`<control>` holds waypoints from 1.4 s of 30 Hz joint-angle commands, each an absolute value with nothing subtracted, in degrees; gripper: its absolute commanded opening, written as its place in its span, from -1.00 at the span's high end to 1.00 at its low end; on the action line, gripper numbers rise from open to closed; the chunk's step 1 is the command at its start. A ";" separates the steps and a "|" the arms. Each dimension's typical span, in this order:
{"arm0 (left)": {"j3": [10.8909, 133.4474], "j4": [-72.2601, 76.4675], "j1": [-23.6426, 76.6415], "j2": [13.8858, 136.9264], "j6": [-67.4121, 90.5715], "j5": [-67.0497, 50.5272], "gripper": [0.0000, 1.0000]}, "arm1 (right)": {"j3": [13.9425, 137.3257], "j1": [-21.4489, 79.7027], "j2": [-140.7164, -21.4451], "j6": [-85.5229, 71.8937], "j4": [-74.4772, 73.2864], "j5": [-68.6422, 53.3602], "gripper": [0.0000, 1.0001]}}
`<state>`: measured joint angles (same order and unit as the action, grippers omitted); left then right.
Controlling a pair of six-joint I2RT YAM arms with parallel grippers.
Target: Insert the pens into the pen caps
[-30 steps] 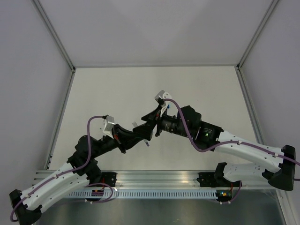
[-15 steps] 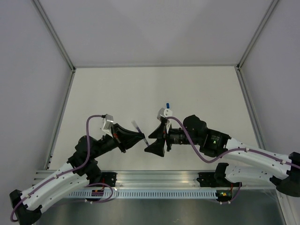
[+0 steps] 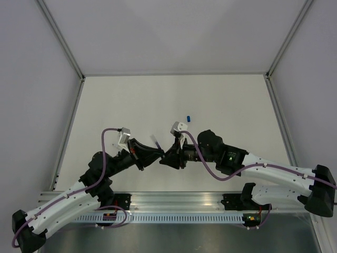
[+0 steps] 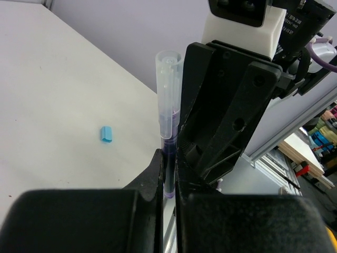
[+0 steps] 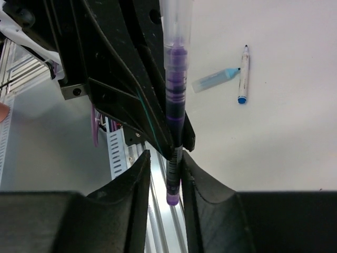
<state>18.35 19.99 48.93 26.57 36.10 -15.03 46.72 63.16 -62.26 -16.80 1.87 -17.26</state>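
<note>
My left gripper (image 3: 158, 154) (image 4: 168, 158) is shut on a dark pen (image 3: 156, 142) (image 4: 168, 105) (image 5: 175, 79) with purple ink and a clear top end, held upright above the table. My right gripper (image 3: 169, 157) (image 5: 164, 163) faces it, its jaws narrowed round the pen's lower end. One finger touches the pen; a gap shows on the other side. A white pen (image 5: 243, 74) and a light blue pen cap (image 5: 213, 79) (image 4: 107, 134) lie together on the table. A dark blue pen cap (image 3: 188, 116) lies alone farther back.
An aluminium rail (image 3: 179, 203) (image 5: 158, 232) runs along the near table edge below both grippers. Grey walls and metal frame posts (image 3: 73, 68) bound the white table (image 3: 174, 95) on three sides.
My right gripper came down from above the left gripper's fingertips, and its jaws narrowed round the pen's lower end. The dark blue cap now lies uncovered. The left gripper stayed shut.
</note>
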 commanded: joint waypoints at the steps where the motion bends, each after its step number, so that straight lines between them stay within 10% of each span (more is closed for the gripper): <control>1: 17.67 22.59 48.69 26.90 37.70 -13.80 0.95 | 45.62 63.19 -63.01 -17.75 7.55 -15.47 0.36; 6: 17.49 22.15 48.69 25.66 37.88 -13.88 0.85 | 45.00 63.28 -63.81 -18.81 8.00 -14.50 0.99; 9: 18.72 20.84 48.78 25.23 37.36 -13.98 0.34 | 44.12 63.19 -63.37 -20.39 8.26 -12.58 1.00; 13: 22.31 9.88 48.69 25.31 35.16 -11.87 -0.99 | 42.55 61.88 -62.14 -23.90 3.80 -4.58 1.00; 36: 24.70 -13.35 48.60 26.91 31.38 23.72 -0.99 | 51.67 48.60 -96.85 -42.10 -7.28 7.38 1.00; 42: 23.47 -14.77 48.60 21.45 30.94 24.52 -0.99 | 52.56 48.69 -99.58 -45.35 -8.96 13.61 0.44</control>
<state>23.97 -14.17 48.82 23.38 33.10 22.20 51.24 48.80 -98.50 -42.46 -6.00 7.97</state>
